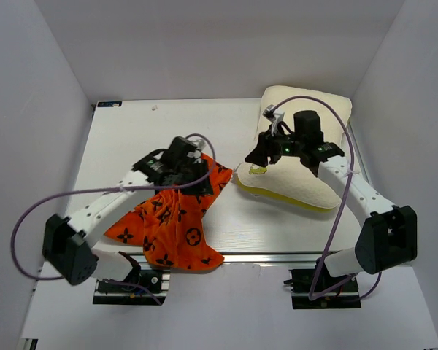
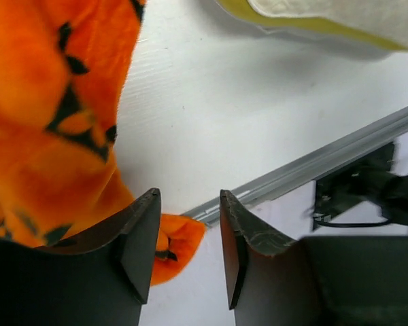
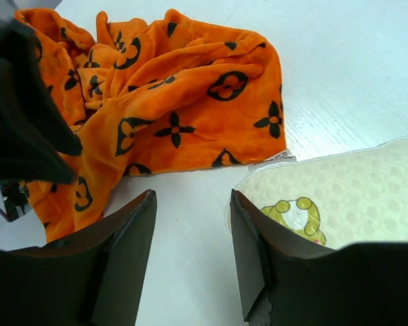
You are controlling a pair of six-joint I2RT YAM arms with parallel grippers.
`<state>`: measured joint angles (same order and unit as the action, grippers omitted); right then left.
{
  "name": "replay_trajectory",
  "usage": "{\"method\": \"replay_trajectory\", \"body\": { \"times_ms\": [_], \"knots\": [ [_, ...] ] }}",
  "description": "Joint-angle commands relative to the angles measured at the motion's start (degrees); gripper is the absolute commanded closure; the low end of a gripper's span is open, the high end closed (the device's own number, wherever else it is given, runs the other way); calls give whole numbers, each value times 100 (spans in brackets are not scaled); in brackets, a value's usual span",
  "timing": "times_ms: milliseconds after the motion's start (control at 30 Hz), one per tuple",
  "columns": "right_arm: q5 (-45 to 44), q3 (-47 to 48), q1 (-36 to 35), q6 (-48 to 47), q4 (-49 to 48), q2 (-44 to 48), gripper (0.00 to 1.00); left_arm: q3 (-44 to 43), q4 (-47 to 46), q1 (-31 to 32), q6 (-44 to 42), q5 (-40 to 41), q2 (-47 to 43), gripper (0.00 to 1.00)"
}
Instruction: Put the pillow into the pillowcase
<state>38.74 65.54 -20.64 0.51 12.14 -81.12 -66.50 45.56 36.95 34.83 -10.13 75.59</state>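
Observation:
An orange pillowcase (image 1: pixel 171 215) with black flower marks lies crumpled on the left half of the table; it also fills the top of the right wrist view as the pillowcase (image 3: pixel 163 102). The cream pillow (image 1: pixel 315 142) with a yellow underside lies at the back right. My left gripper (image 1: pixel 197 169) hovers over the pillowcase's right edge, open, with nothing between its fingers; in its own view the gripper (image 2: pixel 188 204) has orange cloth (image 2: pixel 47 129) to its left. My right gripper (image 1: pixel 257 154) is open above the pillow's left corner (image 3: pixel 340 197), holding nothing.
A metal rail (image 1: pixel 277 257) runs along the table's front edge. White walls close in the left, right and back sides. Purple cables (image 1: pixel 29 219) loop from both arms. A small bear print (image 3: pixel 296 214) marks the pillow corner.

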Motion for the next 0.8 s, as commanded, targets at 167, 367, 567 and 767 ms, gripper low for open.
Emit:
{"method": "replay_trajectory", "body": {
  "times_ms": [167, 367, 567, 767],
  "knots": [
    [116, 302, 500, -201, 165, 281, 46, -873, -276, 787, -740, 1750, 1659, 48],
    [143, 293, 632, -271, 227, 413, 44, -909, -311, 805, -864, 2515, 2485, 52],
    [151, 144, 685, -271, 236, 536, 42, -926, -443, 805, -1100, 2718, 2873, 53],
    [151, 108, 746, -253, 192, 562, 42, -821, -697, 805, -1241, 2288, 3084, 53]
  ]
}}
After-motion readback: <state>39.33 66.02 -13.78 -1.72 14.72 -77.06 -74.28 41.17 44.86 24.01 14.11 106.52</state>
